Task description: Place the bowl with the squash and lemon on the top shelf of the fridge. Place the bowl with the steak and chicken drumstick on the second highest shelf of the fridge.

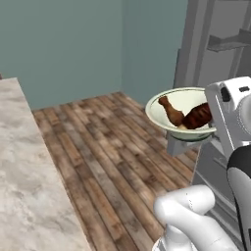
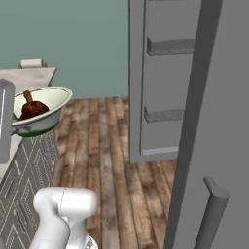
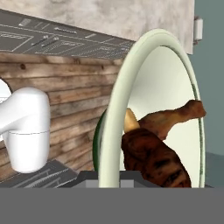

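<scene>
In the left base view, the round cream-white bowl (image 1: 182,113) hung above the wooden plank floor (image 1: 108,147), near the tall grey fridge (image 1: 215,44). In the right base view, the bowl hung tilted beside the marble table (image 2: 29,78). In the hand view, the claw (image 3: 111,177) was clamped on the bowl's rim, with the dark reddish-brown steak (image 3: 153,159) touching the brown chicken drumstick (image 3: 173,120).

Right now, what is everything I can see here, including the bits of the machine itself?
bowl: one, cream-white with greenish outside, held up in the air above the wood floor.
chicken drumstick: one, brown, inside the bowl.
steak: one, dark reddish-brown, in the bowl beside the drumstick.
fridge: one, grey, door open, bins on its door.
counter: one, pale marble top, on the left.
floor: brown wood planks.
gripper: one, shut on the bowl's rim.
arm: one, white.
</scene>
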